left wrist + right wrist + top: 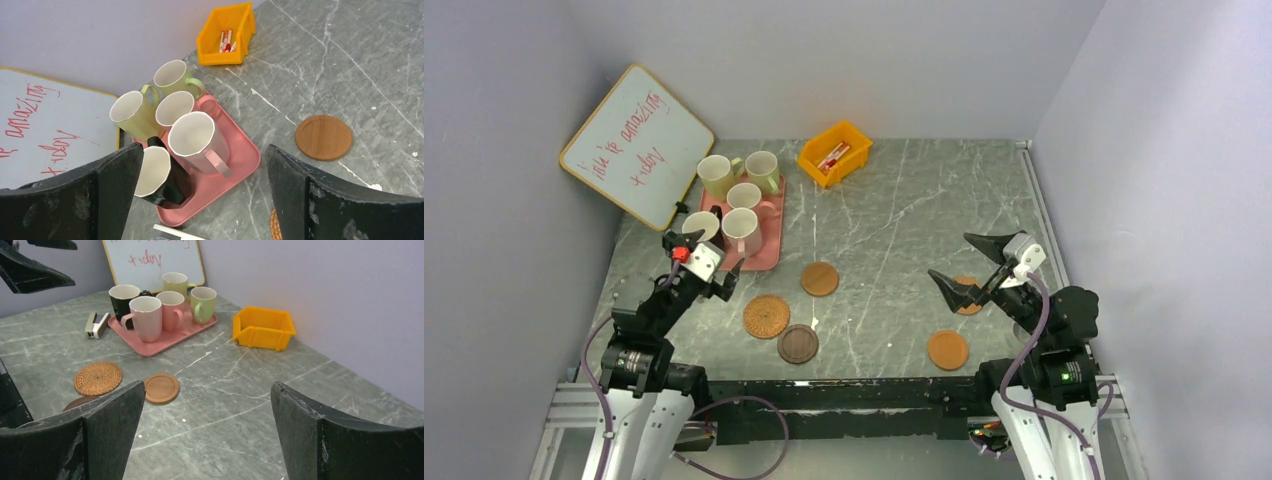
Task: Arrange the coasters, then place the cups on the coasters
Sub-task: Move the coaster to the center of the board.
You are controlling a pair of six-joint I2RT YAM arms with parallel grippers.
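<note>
Left gripper [204, 150], jaws spread wide and empty, hangs over the near end of the pink tray [766, 258], well above cup height and short of the black cup [701, 225]. Right gripper [949, 256], equally wide and empty, hovers above a plain coaster [969, 300] that it partly hides near the desk's [904, 200] right side.

All five cups sit crowded on the tray: two pink cups [741, 230] to the right of the black one, two green cups [716, 175] at the back. The coasters lie scattered flat on the desk: a second plain one [947, 349] close to the right arm's base, a third [820, 279] near the tray's corner, the woven coaster [766, 316] and the dark coaster [798, 343] almost touching in front of the left arm.

The job looks barely begun, with coasters to be arranged first. Thin discs lying flat likely need a straight-down approach, fingers pinching opposite rims at desk level. Each should probably land well apart in the open middle, leaving room for handles, before any cup leaves the tightly packed tray.
</note>
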